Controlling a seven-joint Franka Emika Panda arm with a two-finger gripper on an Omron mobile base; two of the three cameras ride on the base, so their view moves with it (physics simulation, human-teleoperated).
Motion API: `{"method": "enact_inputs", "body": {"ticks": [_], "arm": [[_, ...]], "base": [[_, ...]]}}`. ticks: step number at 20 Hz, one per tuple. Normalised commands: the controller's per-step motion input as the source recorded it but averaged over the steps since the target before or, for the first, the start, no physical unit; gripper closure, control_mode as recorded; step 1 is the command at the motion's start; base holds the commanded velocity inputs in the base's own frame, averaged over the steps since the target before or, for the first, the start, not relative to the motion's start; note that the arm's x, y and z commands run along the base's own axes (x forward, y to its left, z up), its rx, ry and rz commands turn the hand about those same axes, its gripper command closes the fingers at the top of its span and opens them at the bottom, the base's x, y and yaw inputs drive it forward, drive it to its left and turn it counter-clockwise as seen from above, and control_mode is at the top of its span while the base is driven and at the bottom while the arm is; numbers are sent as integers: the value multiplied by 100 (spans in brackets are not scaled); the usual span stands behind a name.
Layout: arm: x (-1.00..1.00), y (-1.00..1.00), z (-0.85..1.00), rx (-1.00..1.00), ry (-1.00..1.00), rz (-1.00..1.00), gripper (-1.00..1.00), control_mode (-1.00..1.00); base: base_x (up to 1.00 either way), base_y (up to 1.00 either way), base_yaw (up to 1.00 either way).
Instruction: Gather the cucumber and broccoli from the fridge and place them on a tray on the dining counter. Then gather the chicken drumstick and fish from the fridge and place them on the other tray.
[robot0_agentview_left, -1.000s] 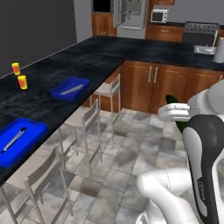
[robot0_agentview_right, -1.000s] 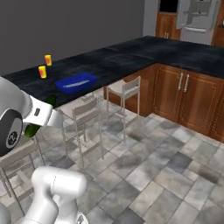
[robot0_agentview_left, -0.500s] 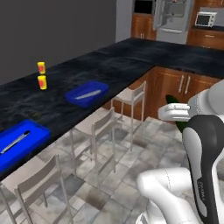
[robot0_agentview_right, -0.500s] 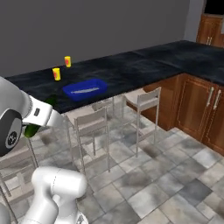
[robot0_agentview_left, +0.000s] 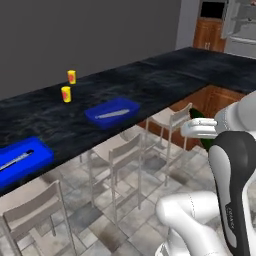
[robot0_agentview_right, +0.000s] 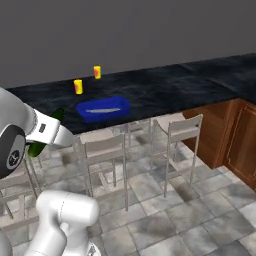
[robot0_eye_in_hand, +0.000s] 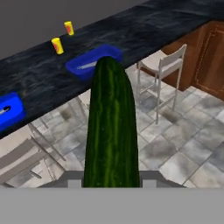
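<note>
Green cucumber (robot0_eye_in_hand: 111, 127) gripped lengthwise in fingers (robot0_eye_in_hand: 111, 181), long axis pointing ahead toward bench (robot0_eye_in_hand: 131, 33). Farther blue tray (robot0_eye_in_hand: 94, 61) lay straight beyond its tip, well apart; thin grey utensil, probably, inside. Second tray (robot0_eye_in_hand: 8, 111) off left. Chairs (robot0_eye_in_hand: 164, 70) between.

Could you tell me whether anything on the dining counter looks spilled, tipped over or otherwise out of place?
Nothing stands out. Two blue trays sit flat on the dining counter, each holding a thin grey utensil, and two yellow cups stand upright. The gripper holds the cucumber.
</note>
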Motion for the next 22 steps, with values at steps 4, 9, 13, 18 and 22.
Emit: {"method": "enact_inputs", "body": {"ticks": [4, 9, 13, 18, 22], "arm": [[0, 0, 0, 0, 0, 0, 100, 100], [0, 0, 0, 0, 0, 0, 100, 100], [0, 0, 0, 0, 0, 0, 100, 100], [0, 0, 0, 0, 0, 0, 100, 100], [0, 0, 0, 0, 0, 0, 100, 100]], "base": [[41, -55, 40], [40, -53, 40], [48, -48, 41], [67, -37, 44], [64, -41, 43]]}}
